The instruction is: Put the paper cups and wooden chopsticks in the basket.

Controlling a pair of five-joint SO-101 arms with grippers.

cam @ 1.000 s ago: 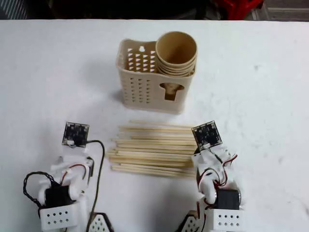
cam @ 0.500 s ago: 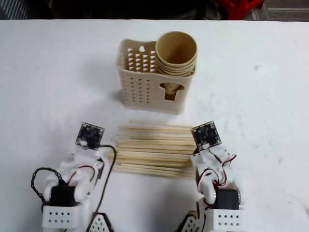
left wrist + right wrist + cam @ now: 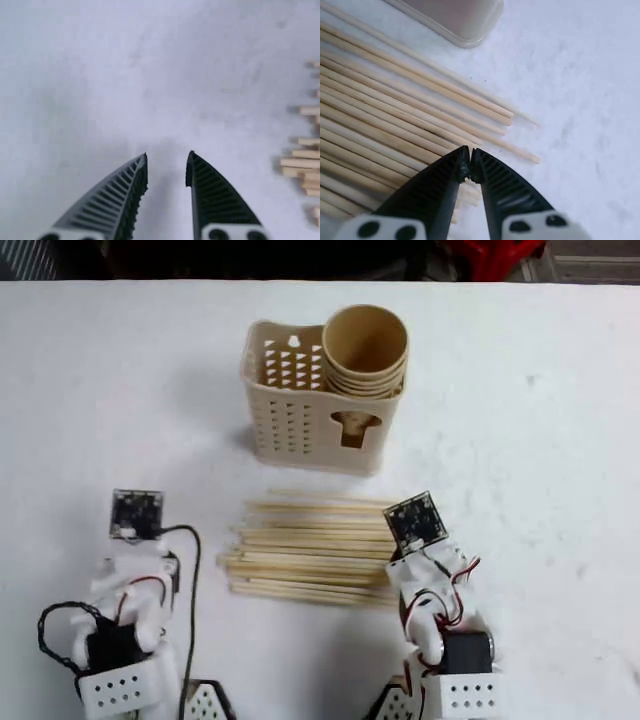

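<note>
at left, the left gripper (image 3: 167, 155) is held low over bare table (image 3: 90, 390), its fingers parted with nothing between them, near the left ends of the wooden chopsticks (image 3: 310, 550). the chopsticks are laid in a loose flat bundle on the table between the two arms, in front of the basket (image 3: 300, 435) and apart from it. at right, the right gripper (image 3: 469, 150) is shown closed, tip against tip, over the right ends of the bundle; no stick is seen pinched. several failures are judged possible from here: if closed fingers are pushed into the pile, sticks may be scattered or rolled rather than grasped; if only one end is lifted, sticks may slide out and be dropped; long sticks carried level may be caught on the basket rim, and the light basket may be tipped. within the basket, the left part is seen without contents, while the right part is occupied by a nested stack of paper cups (image 3: 365, 340), upright, mouths upward, rising above the rim; the chopsticks are judged not yet stowed.
</note>
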